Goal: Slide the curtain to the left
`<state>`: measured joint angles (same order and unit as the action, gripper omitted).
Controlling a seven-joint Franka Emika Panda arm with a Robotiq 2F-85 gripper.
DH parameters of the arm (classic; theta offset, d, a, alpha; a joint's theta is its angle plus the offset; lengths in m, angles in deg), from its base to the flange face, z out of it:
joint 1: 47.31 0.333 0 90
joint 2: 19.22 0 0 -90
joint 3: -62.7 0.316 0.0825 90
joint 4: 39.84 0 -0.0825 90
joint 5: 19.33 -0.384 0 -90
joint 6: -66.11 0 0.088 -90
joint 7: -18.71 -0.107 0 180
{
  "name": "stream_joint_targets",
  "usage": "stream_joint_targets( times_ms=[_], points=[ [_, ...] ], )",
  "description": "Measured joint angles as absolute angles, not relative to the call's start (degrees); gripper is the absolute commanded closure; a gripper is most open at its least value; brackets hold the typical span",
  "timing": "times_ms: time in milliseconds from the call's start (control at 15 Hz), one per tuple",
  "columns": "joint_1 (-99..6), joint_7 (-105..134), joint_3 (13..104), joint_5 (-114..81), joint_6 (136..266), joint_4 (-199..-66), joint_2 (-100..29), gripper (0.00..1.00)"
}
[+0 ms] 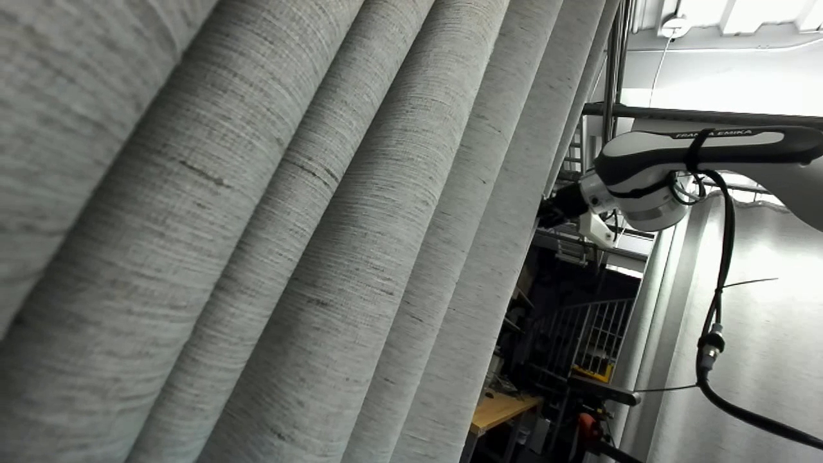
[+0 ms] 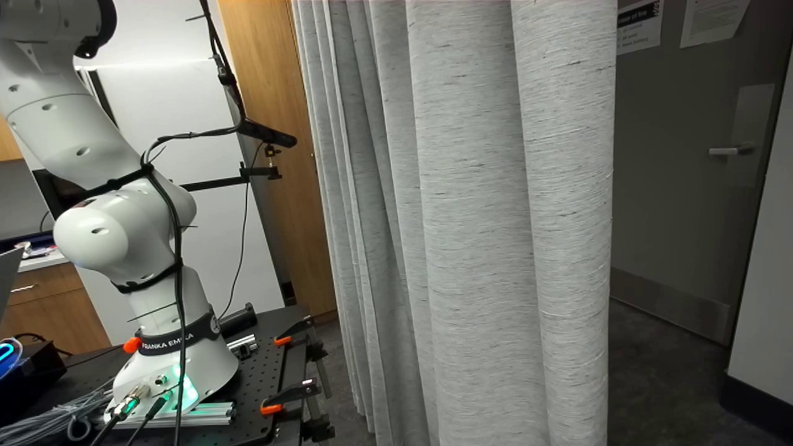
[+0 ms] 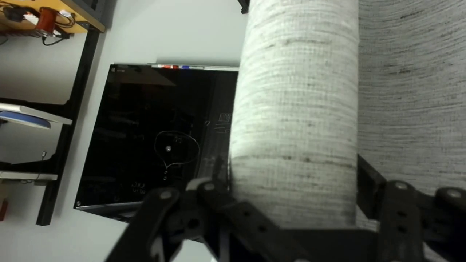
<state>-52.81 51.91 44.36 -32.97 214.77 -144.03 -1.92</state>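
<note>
Fingers [image 3: 368, 193] stand wide apart astride a fold of the curtain [image 3: 295, 116].

- In an exterior view: close to the curtain [image 1: 321, 244], arm [image 1: 739, 154] upper right.
- In an exterior view: farther from the curtain, arm's base [image 2: 207, 371] lower left.
- The wrist view: close, over the gripper [image 3: 295, 178].
- All share the curtain.

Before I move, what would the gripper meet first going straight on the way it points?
Most likely the curtain: in the wrist view it shows between the spread fingers of the gripper. Depth is unclear, so I can't say whether they touch it.
</note>
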Motion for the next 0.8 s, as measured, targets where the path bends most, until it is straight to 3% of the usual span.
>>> stream_joint_targets(
  times_ms=[400,800],
  points=[
    [-51.97,51.92,44.02,-32.97,214.77,-144.29,-2.33,0.96],
    [-51.75,51.62,43.96,-33.62,214.77,-144.39,-3.04,1.00]
  ],
)
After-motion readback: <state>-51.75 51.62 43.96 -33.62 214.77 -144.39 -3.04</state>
